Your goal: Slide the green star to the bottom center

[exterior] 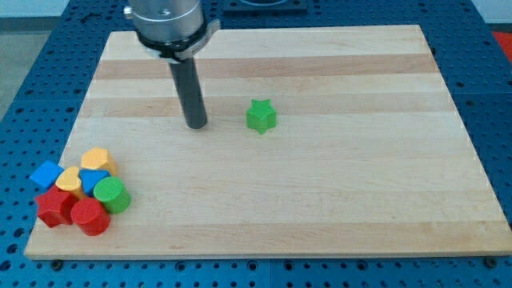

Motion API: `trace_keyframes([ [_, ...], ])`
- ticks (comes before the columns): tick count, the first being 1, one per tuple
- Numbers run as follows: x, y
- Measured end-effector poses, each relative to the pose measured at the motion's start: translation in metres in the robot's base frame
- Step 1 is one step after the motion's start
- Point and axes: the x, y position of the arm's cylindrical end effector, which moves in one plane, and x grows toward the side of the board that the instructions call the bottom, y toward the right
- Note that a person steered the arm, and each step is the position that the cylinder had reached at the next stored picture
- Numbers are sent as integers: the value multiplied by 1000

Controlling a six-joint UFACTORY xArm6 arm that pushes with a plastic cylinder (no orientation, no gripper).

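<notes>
The green star (pixel 261 117) lies on the wooden board (pixel 320 208), a little above the middle. My tip (pixel 196 126) rests on the board to the star's left, about a star's width and a half away, not touching it. The dark rod rises from the tip to the arm's grey mount at the view's top.
A cluster of blocks sits at the board's bottom left: a blue cube (pixel 46 174), two yellow blocks (pixel 98 159) (pixel 69 181), a blue block (pixel 94 178), a green cylinder (pixel 111 194), a red star (pixel 54 206) and a red cylinder (pixel 90 216).
</notes>
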Motion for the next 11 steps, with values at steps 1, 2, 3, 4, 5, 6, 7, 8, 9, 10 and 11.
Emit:
trace_keyframes([
  [1,0,33],
  [2,0,44],
  [3,-2,41],
  [4,-13,62],
  [5,-25,83],
  [6,-18,123],
  [7,15,154],
  [8,56,178],
  [9,94,190],
  [10,110,192],
  [11,106,148],
])
